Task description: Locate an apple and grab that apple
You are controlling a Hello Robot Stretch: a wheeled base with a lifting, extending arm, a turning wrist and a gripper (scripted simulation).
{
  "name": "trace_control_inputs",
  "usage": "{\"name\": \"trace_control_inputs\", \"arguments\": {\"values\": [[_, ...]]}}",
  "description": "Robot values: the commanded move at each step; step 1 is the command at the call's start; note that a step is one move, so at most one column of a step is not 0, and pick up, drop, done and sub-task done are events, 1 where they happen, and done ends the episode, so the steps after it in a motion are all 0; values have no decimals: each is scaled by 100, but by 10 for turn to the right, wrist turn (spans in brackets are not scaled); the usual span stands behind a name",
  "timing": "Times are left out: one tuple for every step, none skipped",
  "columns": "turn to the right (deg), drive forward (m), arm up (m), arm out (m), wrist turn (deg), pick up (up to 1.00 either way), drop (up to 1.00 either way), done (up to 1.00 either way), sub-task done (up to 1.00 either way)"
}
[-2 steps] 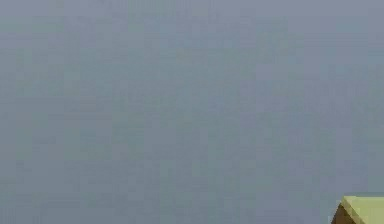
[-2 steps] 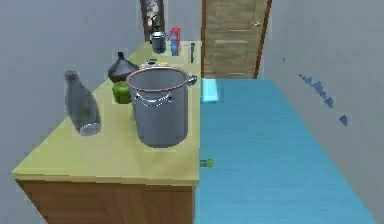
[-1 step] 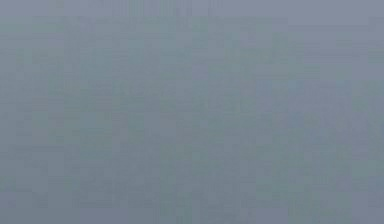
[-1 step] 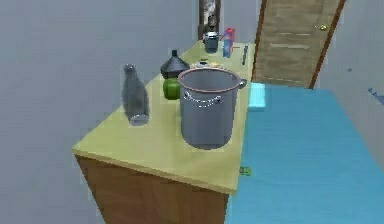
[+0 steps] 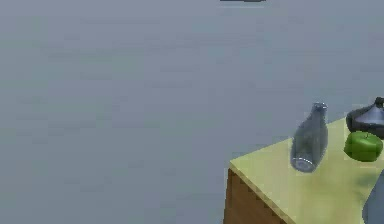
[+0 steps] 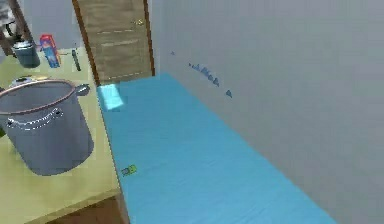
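Task item: green round apple (image 5: 363,146) on the pale yellow wooden tabletop (image 5: 265,172), at the forward view's right edge; a clear glass bottle (image 5: 309,140) stands just left of it; a dark rounded kettle-like vessel (image 5: 368,115) sits close behind, touching or apart you cannot tell
Gripper: you cannot tell its state from these views; assume nothing
Hazard, bottle: tall, narrow, upright near the table's corner; a reach arriving from that side would likely tip it over the edge
Hazard, apple: round and smooth; a glancing touch would probably roll it against the dark vessel or off the top
Hazard, alignment: the apple lies far to the right; you likely need to drive on and line up before reaching; extending early risks striking the table edge
Hazard, pot: large grey metal pot (image 6: 45,125) with a wire handle, at the arm side view's left; it may block a low arm sweep
Surface: yellow top, flat, crowded; a red and blue can (image 6: 48,50) stands at its far end
Room: plain grey wall ahead; brown wooden door (image 6: 115,40); bright blue floor (image 6: 200,150) bearing a small green scrap (image 6: 129,171); grey side wall with small blue marks (image 6: 205,75)
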Motion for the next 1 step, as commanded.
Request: {"name": "trace_control_inputs", "arguments": {"values": [[60,0,0,0,0,0,0,0,0]]}}
